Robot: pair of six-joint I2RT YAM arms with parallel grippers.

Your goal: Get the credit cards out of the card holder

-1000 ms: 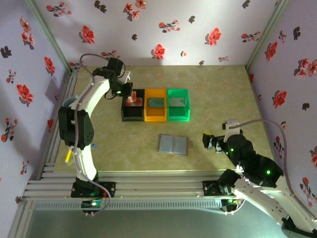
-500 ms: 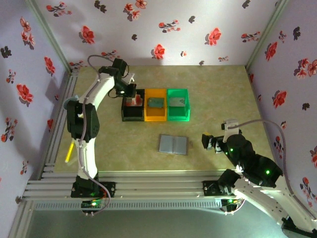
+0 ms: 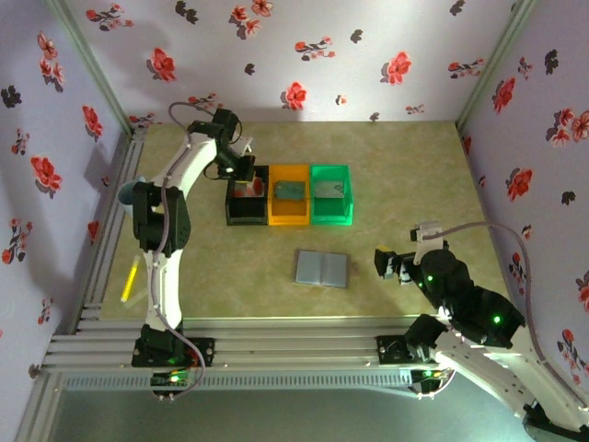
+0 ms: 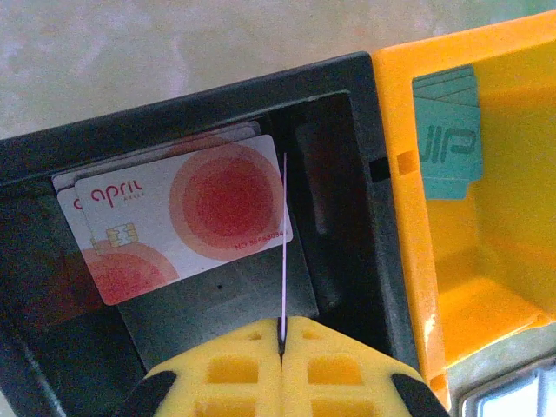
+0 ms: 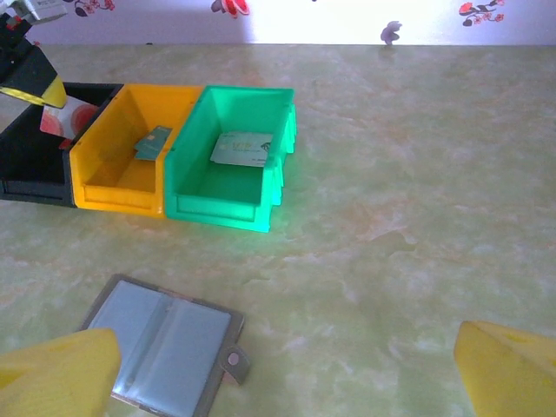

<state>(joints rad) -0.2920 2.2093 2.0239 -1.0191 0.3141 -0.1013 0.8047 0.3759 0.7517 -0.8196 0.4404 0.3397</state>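
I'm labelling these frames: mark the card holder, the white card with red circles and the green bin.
card holder [image 3: 322, 268]: top external view, middle of its open face.
white card with red circles [image 4: 178, 221]: left wrist view, centre of its face.
green bin [image 5: 217, 211]: right wrist view, near outer wall.

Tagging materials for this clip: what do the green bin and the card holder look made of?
Green bin: probably moulded plastic, smooth, slightly glossy, uniform colour. Card holder: perhaps vinyl or faux leather, matte blue-grey, folding flat with a snap tab.
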